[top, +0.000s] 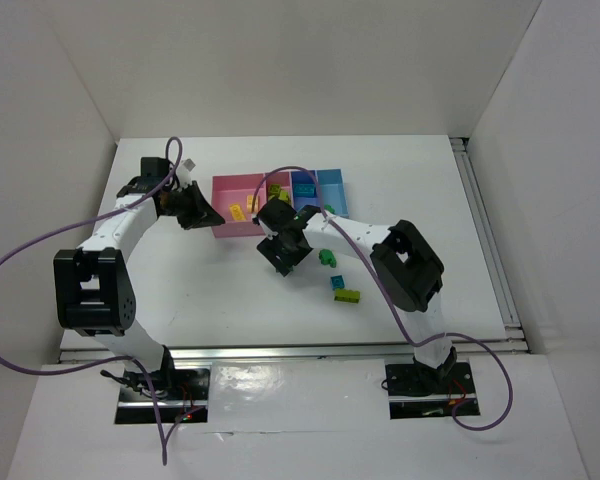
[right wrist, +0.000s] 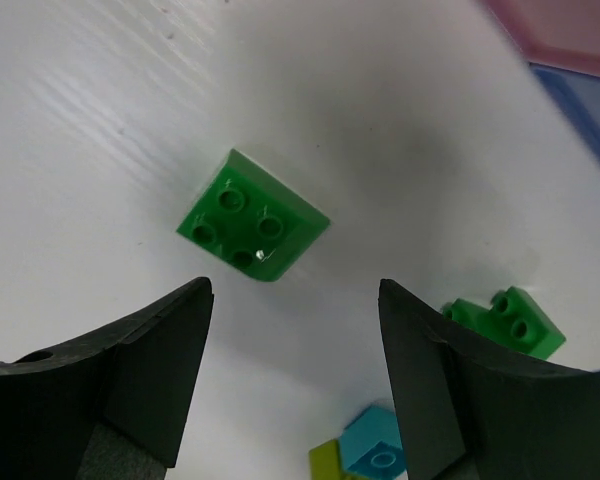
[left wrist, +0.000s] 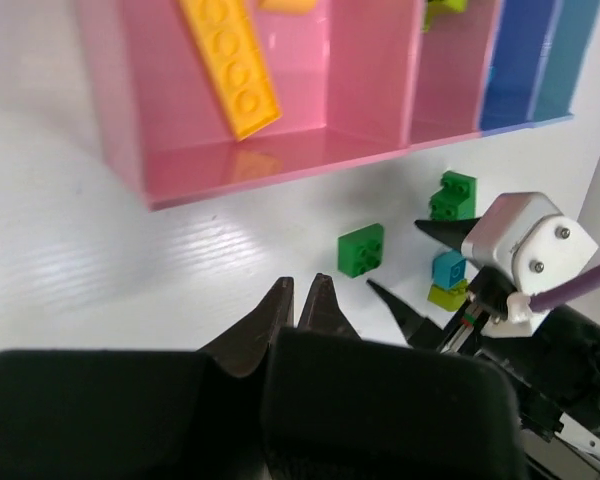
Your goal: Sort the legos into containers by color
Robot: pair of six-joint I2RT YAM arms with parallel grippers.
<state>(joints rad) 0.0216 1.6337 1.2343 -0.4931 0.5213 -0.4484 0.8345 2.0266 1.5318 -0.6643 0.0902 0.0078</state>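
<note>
Locate the dark green 2x2 brick [right wrist: 253, 230] first: it lies studs-up on the white table [right wrist: 80, 100], outside the containers [top: 280, 200] and just in front of their near wall. The right gripper [right wrist: 295, 290] hangs over it with its jaws spread wide; the brick sits in line with the gap and touches neither finger, so nothing is gripped. To the right of this brick you find a second dark green brick [right wrist: 508, 322], and nearer the robot a cyan brick [right wrist: 380, 450] touching a lime brick [right wrist: 330, 462]; all three rest loose on the table. In the left wrist view, the leftmost pink bin [left wrist: 370, 90] holds a long yellow brick [left wrist: 230, 65] lying flat on its floor. The second pink bin [top: 275, 190] holds lime pieces, too small to identify further. The blue-violet bin [top: 304, 185] and the light blue bin [top: 332, 190] complete the row on the right; the blue-violet one holds a cyan brick. The left gripper [left wrist: 300, 295] hovers near the left front corner of the pink bin with its jaws pressed together and nothing between them.
</note>
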